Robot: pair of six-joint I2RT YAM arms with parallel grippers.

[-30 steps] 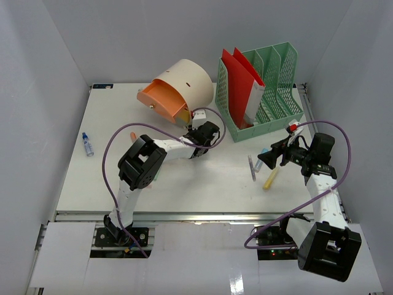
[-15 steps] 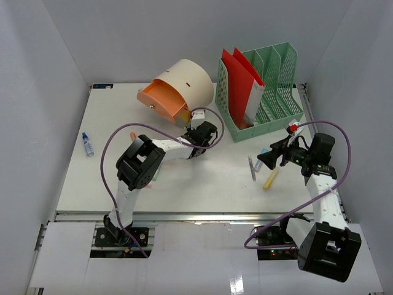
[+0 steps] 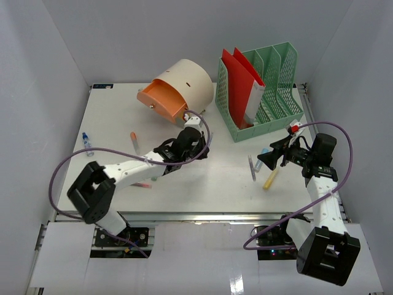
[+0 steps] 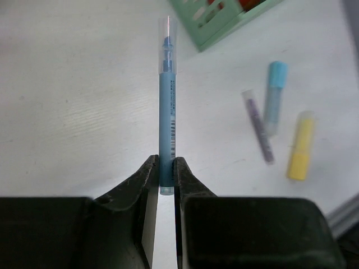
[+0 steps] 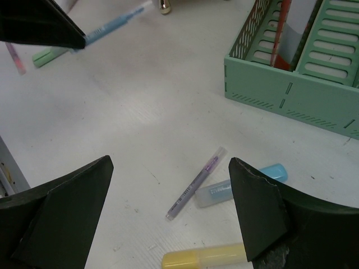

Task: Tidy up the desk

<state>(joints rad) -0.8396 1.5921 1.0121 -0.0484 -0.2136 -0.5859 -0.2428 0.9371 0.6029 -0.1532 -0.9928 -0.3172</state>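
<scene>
The white desk (image 3: 110, 117) carries scattered pens. My left gripper (image 3: 198, 139) is shut on a blue pen (image 4: 168, 106), held at its tail end above the desk with the capped tip pointing away; it also shows in the right wrist view (image 5: 112, 25). My right gripper (image 3: 270, 157) is open and empty, hovering over a purple pen (image 5: 196, 184), a light blue highlighter (image 5: 241, 185) and a yellow highlighter (image 5: 205, 256). The same three lie right of the held pen in the left wrist view: purple pen (image 4: 258, 126), blue highlighter (image 4: 274, 95), yellow highlighter (image 4: 300, 144).
A cream round holder with an orange drawer (image 3: 178, 89) lies at the back. A green file rack (image 3: 264, 92) with red folders stands at the back right. An orange pen (image 3: 133, 141), a small blue marker (image 3: 88, 144) and a pink pen (image 3: 142, 184) lie at left.
</scene>
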